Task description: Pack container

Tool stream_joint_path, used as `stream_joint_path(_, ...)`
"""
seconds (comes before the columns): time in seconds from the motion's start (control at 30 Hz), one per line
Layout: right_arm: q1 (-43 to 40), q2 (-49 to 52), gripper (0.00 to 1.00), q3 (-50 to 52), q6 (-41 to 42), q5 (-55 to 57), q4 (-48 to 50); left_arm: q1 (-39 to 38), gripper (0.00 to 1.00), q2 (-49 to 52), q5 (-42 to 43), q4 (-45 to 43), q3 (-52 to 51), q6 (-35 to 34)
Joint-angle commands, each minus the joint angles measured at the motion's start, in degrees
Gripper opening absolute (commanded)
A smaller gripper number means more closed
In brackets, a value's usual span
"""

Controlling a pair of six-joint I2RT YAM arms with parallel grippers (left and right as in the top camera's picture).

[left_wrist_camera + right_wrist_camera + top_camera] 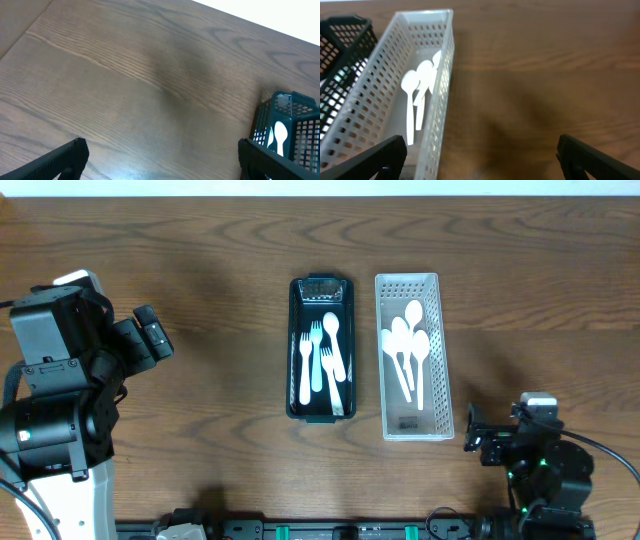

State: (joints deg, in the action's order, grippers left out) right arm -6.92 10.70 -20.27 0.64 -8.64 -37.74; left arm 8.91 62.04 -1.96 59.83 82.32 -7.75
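Observation:
A black mesh basket (294, 350) at the table's middle holds white plastic forks and a spoon (330, 328). Right of it, a white mesh basket (441, 350) holds several white spoons (405, 345). My left gripper (152, 336) is open and empty at the far left, well away from the baskets; its wrist view shows bare wood and a corner of the black basket (287, 125). My right gripper (478, 440) is open and empty just right of the white basket's near end; its wrist view shows the white basket (442, 85) with the spoons (417, 85).
The baskets stand side by side with a narrow gap between them. Bare wooden tabletop (200, 290) lies to the left, right and far side. The arm bases stand at the near left and near right corners.

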Motion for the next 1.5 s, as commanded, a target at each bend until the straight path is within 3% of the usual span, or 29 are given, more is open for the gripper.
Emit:
stream_joint_path(0.0, 0.35, -2.08, 0.99, 3.98, 3.19, -0.76, 2.32, 0.31, 0.98, 0.07, -0.68, 0.15, 0.39, -0.68)
stream_joint_path(0.3, 0.35, -6.19, 0.99, 11.76, 3.17, -0.81, 5.51, 0.31, 0.98, 0.07, -0.68, 0.13, 0.39, -0.68)
stream_joint_path(1.33, 0.35, -8.55, 0.99, 11.74, 3.17, -0.79, 5.79, 0.28, 0.98, 0.04, -0.68, 0.13, 0.37, -0.68)
stream_joint_path(1.47, 0.35, -8.55, 0.99, 11.74, 3.17, -0.79, 5.79, 0.22, 0.98, -3.65, -0.72, 0.13, -0.26, -0.52)
